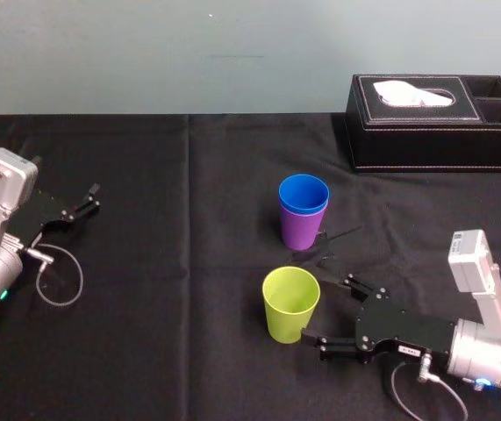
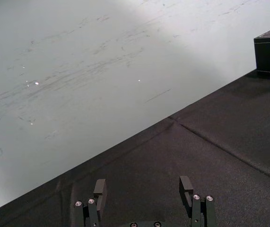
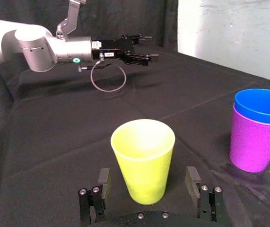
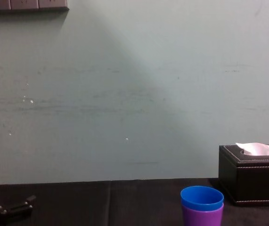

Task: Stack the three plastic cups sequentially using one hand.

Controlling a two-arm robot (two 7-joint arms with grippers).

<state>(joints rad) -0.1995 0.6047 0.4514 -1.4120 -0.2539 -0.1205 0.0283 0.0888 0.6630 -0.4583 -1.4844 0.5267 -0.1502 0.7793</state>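
Head view: a desk (image 1: 145, 351) under matte black cloth carries a stitched black tissue box (image 1: 434, 123) at its far right corner. The left gripper (image 1: 92, 198) hangs by the left edge, fingers spread. The right gripper (image 1: 316, 309), near the front edge, has its fingers spread just short of the smooth, tapered yellow-green cup (image 1: 290, 303) without touching it. Mid-desk, the blue cup (image 1: 304, 195) sits nested in the purple cup (image 1: 298, 230).

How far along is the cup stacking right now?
Done: the blue cup sits nested in the purple cup. In hand: the right pincer, open, nears the standing yellow-green cup without gripping it. To do: grip it and set it into the blue cup. The left pincer is parked open at the left.
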